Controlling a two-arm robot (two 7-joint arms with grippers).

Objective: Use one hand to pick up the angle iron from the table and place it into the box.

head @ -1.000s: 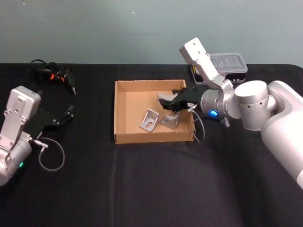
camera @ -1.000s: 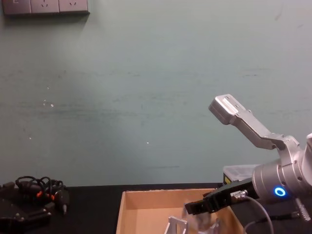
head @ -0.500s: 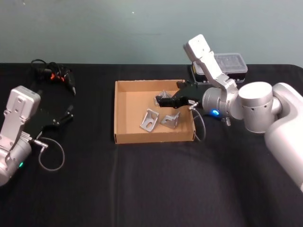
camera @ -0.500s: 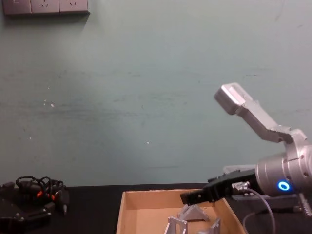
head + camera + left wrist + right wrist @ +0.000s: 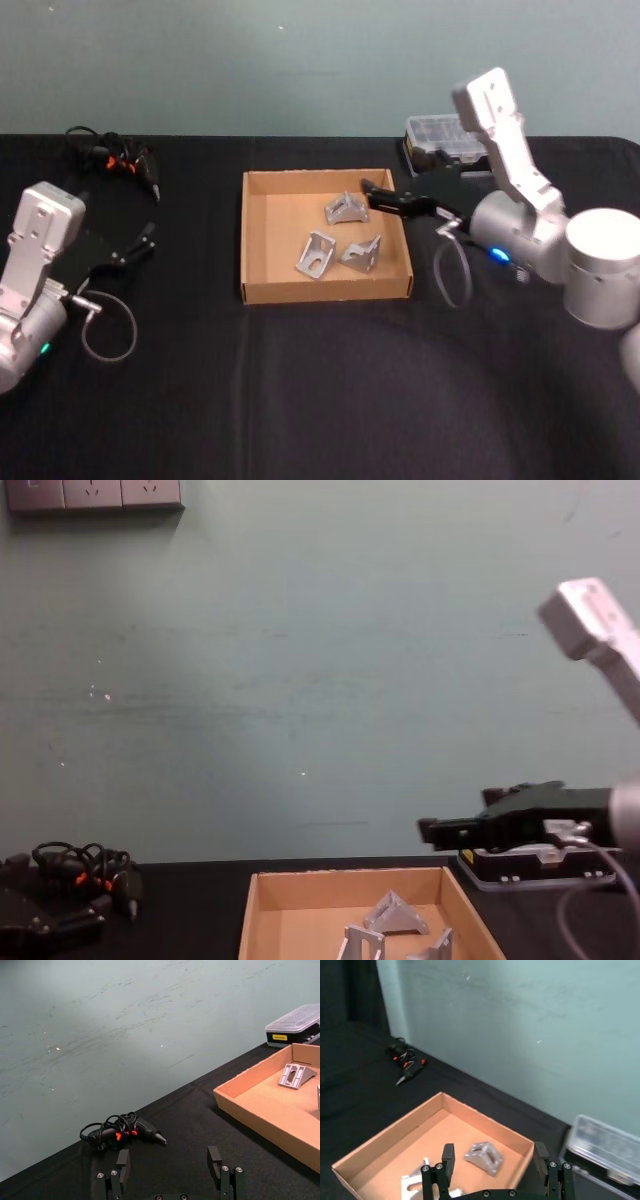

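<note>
- right gripper (image 5: 372,192) wide open, holding nothing, above box (image 5: 262,290) right wall
- left gripper (image 5: 171,1170) open, empty, parked far left
- three grey angle irons (image 5: 346,209) inside box

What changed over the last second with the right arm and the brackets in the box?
The right pincer let go of an angle iron, which now lies in the back of the box, then drew back to the right, over the box's right wall, empty and open. The other two angle irons stayed put, as did the box, the plastic case and the parked left pincer.
</note>
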